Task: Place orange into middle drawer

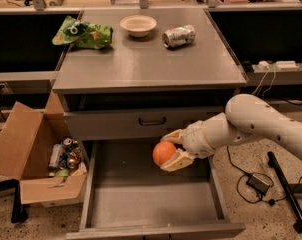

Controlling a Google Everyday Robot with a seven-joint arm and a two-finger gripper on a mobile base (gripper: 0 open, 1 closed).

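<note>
The orange (163,152) is round and bright, held between the cream fingers of my gripper (170,149). My gripper is shut on it and hangs above the open middle drawer (111,204), over the back right part of its bare grey tray. The arm reaches in from the right. The drawer is pulled far out below a closed drawer front with a small black handle (152,121).
On the cabinet top stand a cream bowl (138,25), a crushed silver can (178,36) and a green chip bag (83,33). An open cardboard box (36,156) with cans sits on the floor at left. Cables and a black bar (286,184) lie at right.
</note>
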